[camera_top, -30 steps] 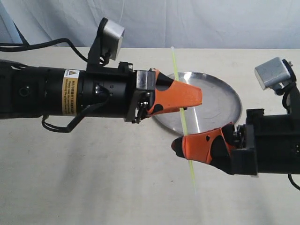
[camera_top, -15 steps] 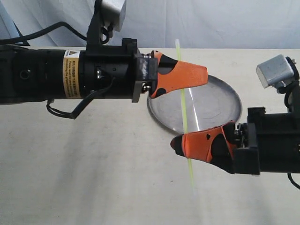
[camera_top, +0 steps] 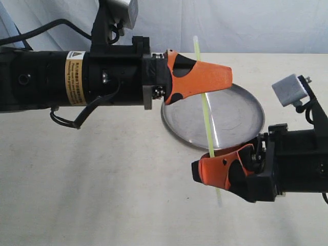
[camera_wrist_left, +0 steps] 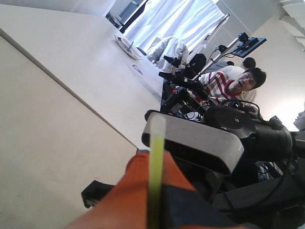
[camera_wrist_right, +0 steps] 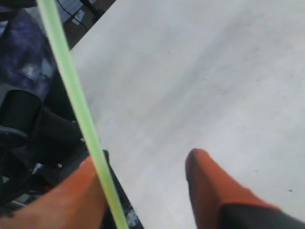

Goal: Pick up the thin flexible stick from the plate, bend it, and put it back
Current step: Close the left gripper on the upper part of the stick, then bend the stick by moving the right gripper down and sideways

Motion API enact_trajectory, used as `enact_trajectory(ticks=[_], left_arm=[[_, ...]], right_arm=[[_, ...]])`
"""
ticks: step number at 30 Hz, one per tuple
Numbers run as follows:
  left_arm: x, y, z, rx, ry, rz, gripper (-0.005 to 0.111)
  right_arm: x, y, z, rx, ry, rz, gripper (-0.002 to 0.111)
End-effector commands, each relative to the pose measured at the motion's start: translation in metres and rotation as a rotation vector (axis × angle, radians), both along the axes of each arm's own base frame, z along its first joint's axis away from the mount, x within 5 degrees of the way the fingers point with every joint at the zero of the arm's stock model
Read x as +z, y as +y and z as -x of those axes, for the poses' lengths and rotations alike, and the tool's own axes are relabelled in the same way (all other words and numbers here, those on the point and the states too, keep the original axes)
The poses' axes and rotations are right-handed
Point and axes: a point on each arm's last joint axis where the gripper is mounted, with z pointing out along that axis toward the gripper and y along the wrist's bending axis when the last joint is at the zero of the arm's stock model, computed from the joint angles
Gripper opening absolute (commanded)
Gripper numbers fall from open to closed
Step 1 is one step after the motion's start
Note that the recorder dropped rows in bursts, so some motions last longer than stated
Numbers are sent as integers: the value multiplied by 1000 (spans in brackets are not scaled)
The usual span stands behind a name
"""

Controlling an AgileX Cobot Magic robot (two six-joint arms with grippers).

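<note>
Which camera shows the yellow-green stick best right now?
Exterior view: the stick shows nearly end to end, passing the left gripper and right gripper, plate behind it. Wrist views catch only blurred close-up stretches.

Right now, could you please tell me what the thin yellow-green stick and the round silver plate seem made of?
The thin yellow-green stick looks like smooth, translucent plastic, judging by its even bright colour. The round silver plate is probably polished metal: its shiny surface mirrors the light.

Blurred yellow-green stick point(camera_wrist_left: 155, 176) over orange pincer finger point(camera_wrist_left: 135, 193); white camera block point(camera_wrist_left: 200, 145) behind; seated man point(camera_wrist_left: 237, 84) beyond table point(camera_wrist_left: 52, 119).
</note>
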Motion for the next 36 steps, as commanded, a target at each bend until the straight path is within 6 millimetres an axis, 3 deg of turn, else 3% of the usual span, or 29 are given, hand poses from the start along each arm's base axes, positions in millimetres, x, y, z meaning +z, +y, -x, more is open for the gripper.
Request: enact_trajectory(ticks=[1, 4, 12, 23, 30, 36], left_arm=[[7, -1, 0, 7, -2, 57, 0], [9, -1, -1, 16, -23, 71, 0], [-6, -1, -2, 24, -173, -94, 0], [-3, -1, 4, -43, -164, -55, 0], [19, 2, 18, -153, -102, 148, 0], [42, 6, 11, -50, -152, 284, 0]], right_arm=[[-1, 0, 3, 27, 7, 3, 27], [0, 2, 6, 63, 15, -13, -1], [14, 7, 20, 177, 4, -130, -1], [26, -2, 23, 25, -148, -78, -1], [15, -14, 13, -138, -117, 69, -1], [4, -6, 15, -15, 38, 55, -1]])
